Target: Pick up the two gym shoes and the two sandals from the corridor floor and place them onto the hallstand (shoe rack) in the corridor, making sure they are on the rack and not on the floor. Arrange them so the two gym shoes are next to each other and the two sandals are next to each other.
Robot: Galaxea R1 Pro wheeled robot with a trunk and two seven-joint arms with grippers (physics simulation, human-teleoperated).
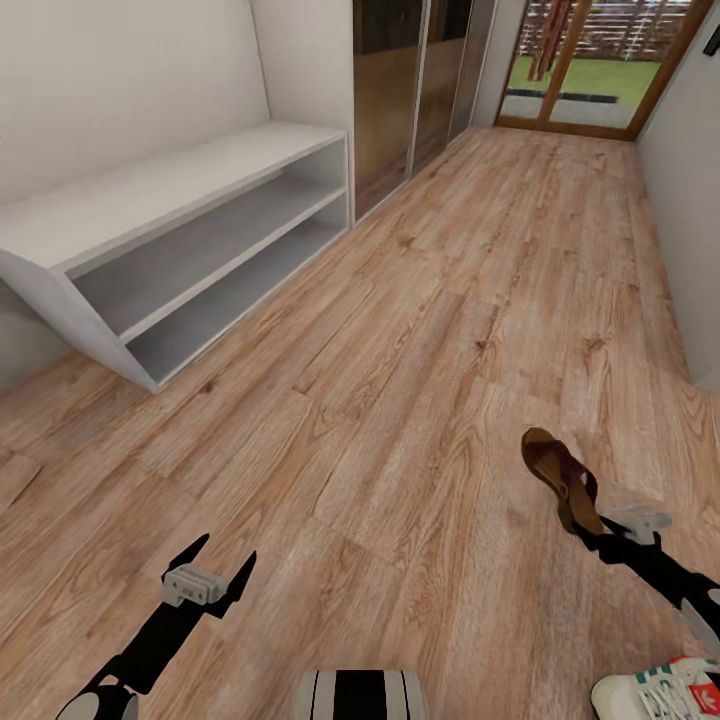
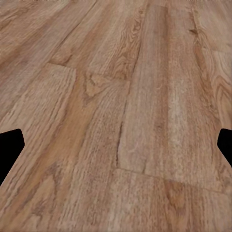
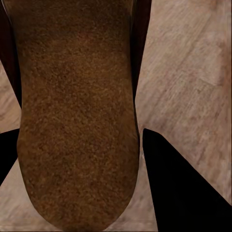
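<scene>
Corridor floor (image 1: 420,330): light brown wood-grain planks, running from the near foreground to a glazed door (image 1: 590,60) at the far end, with grass visible beyond it.

Hallstand (image 1: 180,180): low, wide, light-grey unit against the left wall, flat top, 2 long open shelf compartments. No footwear on top or in either compartment.

Mirrored panels (image 1: 400,90): set in the left wall just past the hallstand.

Sandal (image 1: 562,478): 1 dark brown item, tan footbed, at right foreground. Gripped at its near end, toe end pointing away from the robot. Whether it touches the planks cannot be told. The right wrist view shows its brown textured surface (image 3: 72,111) between 2 black fingers (image 3: 183,188).

Right gripper (image 1: 592,530): clamped on the sandal.

Gym shoe (image 1: 660,692): 1 white item with green stripes and a red-orange patch, on the floor at the lower right corner, partly cut by the frame, near the right arm.

Left gripper (image 1: 215,565): fingers spread, nothing between them, above bare planks at lower left. In the left wrist view, its black fingertips (image 2: 9,147) frame wood grain (image 2: 121,116).
</scene>
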